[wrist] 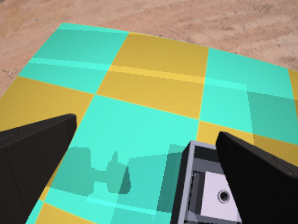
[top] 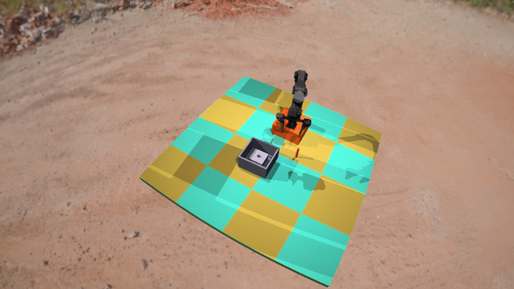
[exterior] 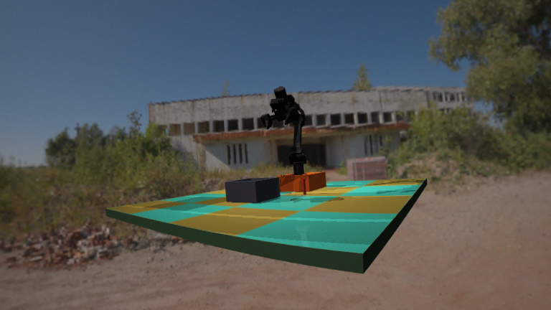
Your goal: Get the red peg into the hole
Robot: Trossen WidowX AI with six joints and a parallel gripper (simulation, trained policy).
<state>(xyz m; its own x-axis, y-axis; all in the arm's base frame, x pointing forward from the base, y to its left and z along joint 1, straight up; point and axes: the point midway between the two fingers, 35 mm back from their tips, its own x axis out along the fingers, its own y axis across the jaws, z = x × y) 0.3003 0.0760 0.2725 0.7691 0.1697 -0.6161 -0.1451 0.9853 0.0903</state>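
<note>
The red peg (top: 297, 152) (exterior: 304, 186) stands upright on the checkered board, in front of the arm's orange base. It does not show in the wrist view. The dark grey open box (top: 251, 168) (exterior: 252, 191) (wrist: 186, 180) stands beside it, to the left in the top and exterior views. A pale plate (top: 254, 158) (wrist: 212, 197) with a round hole lies at the bottom of the box, and no peg is in the hole. My gripper (top: 291, 133) (exterior: 277, 124) (wrist: 148, 129) is open and empty, high above the board and well above the peg. Its right finger hides part of the box in the wrist view.
The orange base (top: 292, 140) (exterior: 316, 181) of the arm stands just behind the peg and the box. The turquoise and yellow checkered board (top: 266, 229) (exterior: 269, 227) (wrist: 145, 110) has raised outer edges above the ground. Shadows of the arm fall on the board.
</note>
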